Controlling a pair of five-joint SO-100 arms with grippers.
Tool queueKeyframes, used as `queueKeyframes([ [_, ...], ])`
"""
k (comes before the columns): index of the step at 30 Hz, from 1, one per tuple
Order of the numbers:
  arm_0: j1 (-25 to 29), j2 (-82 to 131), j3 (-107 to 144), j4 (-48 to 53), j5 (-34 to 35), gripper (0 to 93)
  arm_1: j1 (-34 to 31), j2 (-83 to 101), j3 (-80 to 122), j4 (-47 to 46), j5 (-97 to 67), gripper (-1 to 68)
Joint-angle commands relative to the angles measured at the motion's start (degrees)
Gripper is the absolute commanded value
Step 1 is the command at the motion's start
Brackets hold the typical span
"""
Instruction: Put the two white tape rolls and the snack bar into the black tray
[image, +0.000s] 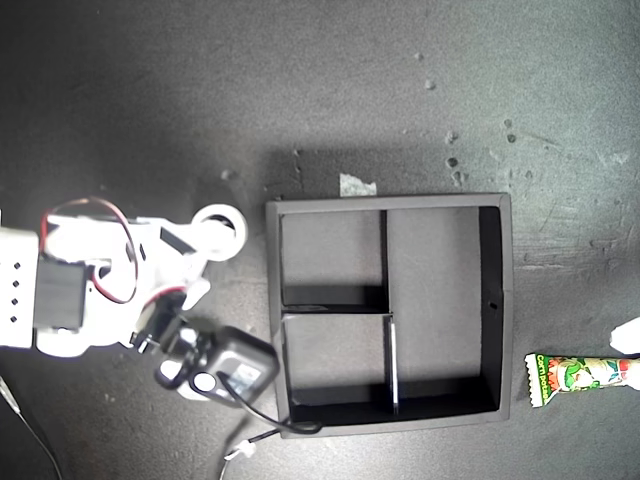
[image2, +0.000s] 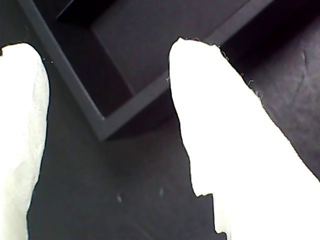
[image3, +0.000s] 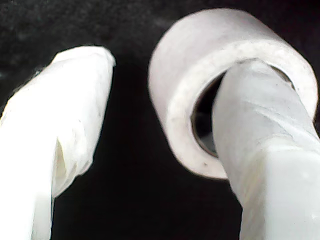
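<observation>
Dark, scuffed tabletop (image: 300, 80) all round. At the exterior view's left, my second gripper (image3: 167, 65) spread wide, one finger (image3: 260, 150) poked through a white tape roll (image: 220, 228) (other finger clear of it), just beside the black tray (image: 390, 203). My first gripper (image2: 105, 47) parted above a tray corner. Farthest right, snack bar (image: 580, 375) flat on the tabletop, outside the tray.

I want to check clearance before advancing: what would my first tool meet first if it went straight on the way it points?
Most likely the black tray. Its outer corner wall sits straight ahead of my open first tool, with only bare table before it, though depth is unclear.
</observation>
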Motion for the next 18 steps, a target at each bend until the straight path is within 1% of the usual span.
queueKeyframes([
  [1,0.88,3.16,-0.88,0.97,0.35,15.3,-0.26,-0.09,-0.26,-1.41,-2.11,15.2],
  [10,0.97,0.62,-0.44,0.79,-0.79,15.2,-0.26,-0.09,-0.09,-1.41,-2.11,15.1],
  [18,-0.26,-9.93,-4.39,0.88,-2.55,15.2,-0.35,-0.09,0.26,-1.58,-2.20,15.1],
])
